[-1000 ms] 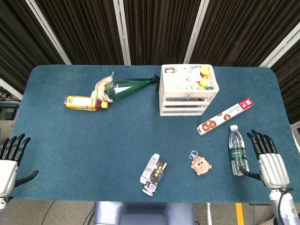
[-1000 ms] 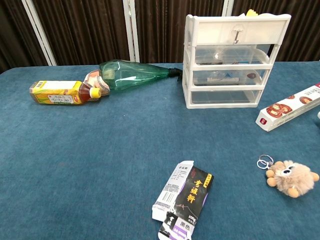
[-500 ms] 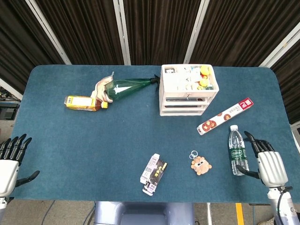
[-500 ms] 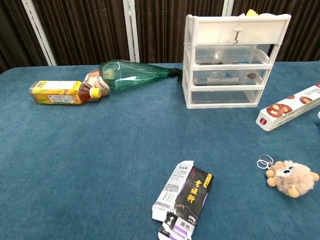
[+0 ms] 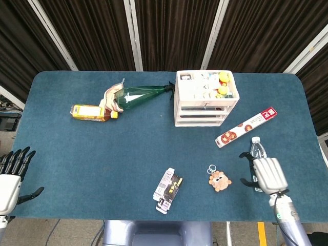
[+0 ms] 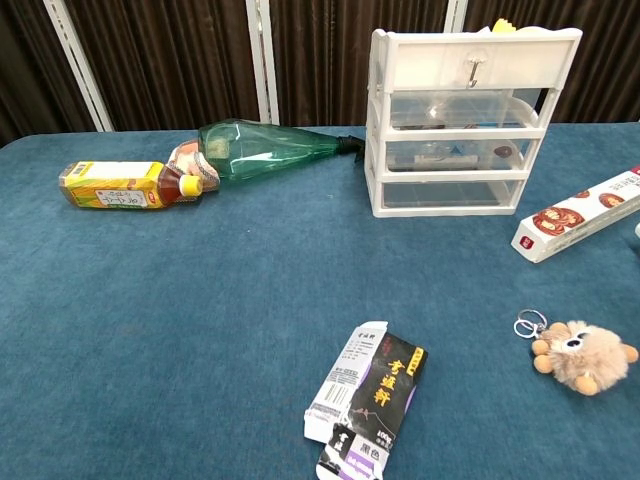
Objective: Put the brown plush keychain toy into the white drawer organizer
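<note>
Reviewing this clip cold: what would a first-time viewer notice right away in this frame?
Probably the white drawer organizer standing at the table's far side, its top tray full of small items. Next, the brown plush keychain toy lying near the front edge, with the right hand hovering just beside it, over a water bottle. A green bottle lies on its side at the back left.

Head view: high, looking down, whole table [image 5: 154, 138]. Chest view: low, near, same tabletop.

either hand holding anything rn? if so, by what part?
Nothing is held. The left hand is open at the table's near corner. The right hand hovers over the water bottle, right of the plush toy, not gripping.
</note>
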`<state>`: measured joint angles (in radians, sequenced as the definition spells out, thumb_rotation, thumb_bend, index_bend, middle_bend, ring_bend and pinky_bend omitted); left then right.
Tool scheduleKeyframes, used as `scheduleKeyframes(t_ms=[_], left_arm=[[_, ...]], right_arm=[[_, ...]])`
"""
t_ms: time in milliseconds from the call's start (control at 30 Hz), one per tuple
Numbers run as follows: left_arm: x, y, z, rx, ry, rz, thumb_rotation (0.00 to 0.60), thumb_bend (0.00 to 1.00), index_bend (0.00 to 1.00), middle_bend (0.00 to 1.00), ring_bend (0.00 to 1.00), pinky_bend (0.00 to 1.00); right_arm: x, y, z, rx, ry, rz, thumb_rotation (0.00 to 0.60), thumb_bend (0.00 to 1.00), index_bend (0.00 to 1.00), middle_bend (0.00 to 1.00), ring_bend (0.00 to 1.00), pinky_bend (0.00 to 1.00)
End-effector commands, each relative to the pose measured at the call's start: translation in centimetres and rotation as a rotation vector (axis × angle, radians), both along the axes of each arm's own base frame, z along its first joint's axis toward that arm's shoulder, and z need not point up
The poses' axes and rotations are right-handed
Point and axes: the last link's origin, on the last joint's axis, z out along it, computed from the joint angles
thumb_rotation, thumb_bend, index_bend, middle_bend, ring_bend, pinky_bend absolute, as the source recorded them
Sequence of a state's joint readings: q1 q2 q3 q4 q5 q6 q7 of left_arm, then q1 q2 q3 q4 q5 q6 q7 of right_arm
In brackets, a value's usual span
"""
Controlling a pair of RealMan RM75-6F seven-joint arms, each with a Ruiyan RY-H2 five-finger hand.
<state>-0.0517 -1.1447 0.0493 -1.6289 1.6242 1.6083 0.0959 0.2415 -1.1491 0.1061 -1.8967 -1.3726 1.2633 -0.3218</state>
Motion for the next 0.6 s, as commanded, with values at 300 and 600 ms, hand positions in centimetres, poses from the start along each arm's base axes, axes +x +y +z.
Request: scheduleKeyframes(t_ms=[300, 600], left_arm=[[0.1, 0.2, 0.0, -0.020, -0.015, -0.006, 0.600, 0.04, 0.00, 0.00, 0.00, 0.00], [0.2, 0.5, -0.1, -0.035, -0.036, -0.005, 0.600, 0.04, 0.00, 0.00, 0.00, 0.00]], right_arm=[[2.3, -0.5, -5.9, 0.098, 0.023, -0.051, 0.600, 0.00, 0.39, 1.00, 1.00, 0.88], [4.4, -1.0, -9.4, 0.113, 0.010, -0.047, 0.600, 0.03, 0.40, 1.00, 1.00, 0.89]])
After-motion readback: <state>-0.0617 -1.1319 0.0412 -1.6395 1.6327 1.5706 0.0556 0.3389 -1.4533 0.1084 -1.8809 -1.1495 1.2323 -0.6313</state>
